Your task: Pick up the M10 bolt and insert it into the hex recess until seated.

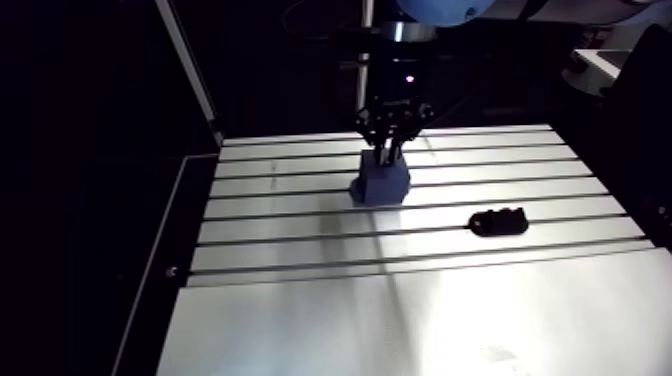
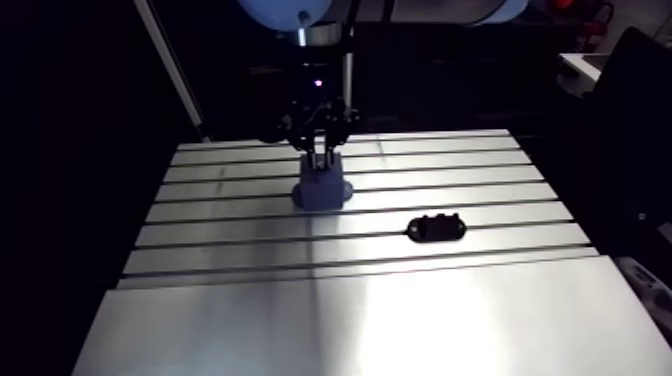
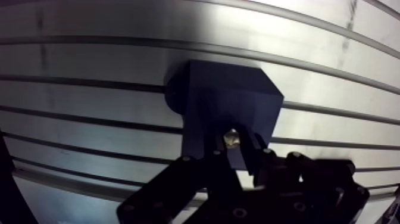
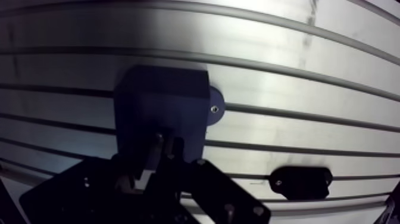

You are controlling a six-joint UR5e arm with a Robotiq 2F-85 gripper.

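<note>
The end effector [image 3: 233, 149] hangs straight down over a dark blue block [image 3: 238, 98] standing on the slotted table [image 1: 420, 310], with its two fingers drawn in close around a small, brassy-glinting piece that I take to be the M10 bolt [image 3: 232, 138]. So it is gripping the bolt, held right at the block's top face. The hex recess itself is hidden under the fingers, and I cannot tell whether the bolt has entered it or only touches the top. The vertical hold makes sense, as the bolt has to go down in line with the recess. The block has a rounded foot with a screw [image 4: 213, 108] in it, presumably pinning it to the table so it won't shift under the push. Well apart lies a small black part [image 1: 498, 221], out of the way. I can read no label or writing anywhere.
</note>
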